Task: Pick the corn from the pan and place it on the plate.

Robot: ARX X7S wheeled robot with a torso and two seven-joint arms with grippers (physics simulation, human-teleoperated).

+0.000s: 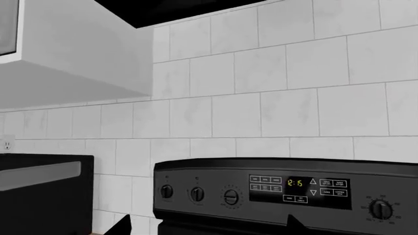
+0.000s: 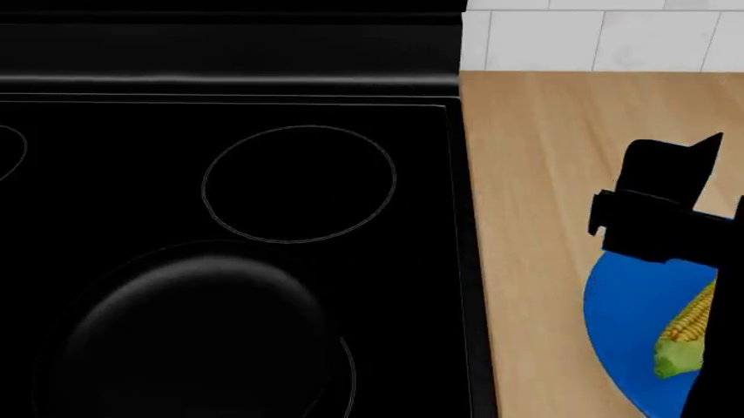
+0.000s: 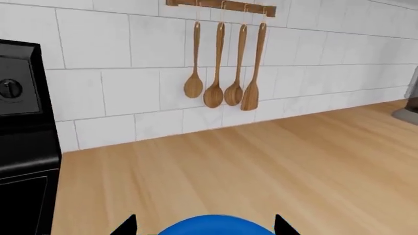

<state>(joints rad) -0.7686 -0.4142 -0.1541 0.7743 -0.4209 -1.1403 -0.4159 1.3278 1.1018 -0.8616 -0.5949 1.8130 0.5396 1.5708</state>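
The corn [image 2: 688, 331] lies on the blue plate [image 2: 628, 322] at the right edge of the head view, green stem end toward me. The black pan [image 2: 198, 340] sits empty on the stove's near burner; its handle is out of view. My right gripper [image 2: 668, 165] hovers over the plate's far edge, open and empty. In the right wrist view its gripper [image 3: 203, 226] shows two spread tips with the plate's rim [image 3: 216, 226] between them. My left gripper [image 1: 209, 227] is open and empty, facing the stove's back panel; it is not in the head view.
The black stove [image 2: 233, 52] with a burner ring [image 2: 299, 183] fills the left. The wooden counter [image 2: 535, 218] runs to the tiled wall. Wooden spoons [image 3: 222, 73] hang on the wall. The control panel [image 1: 287, 188] and a black appliance [image 1: 39, 191] face the left wrist.
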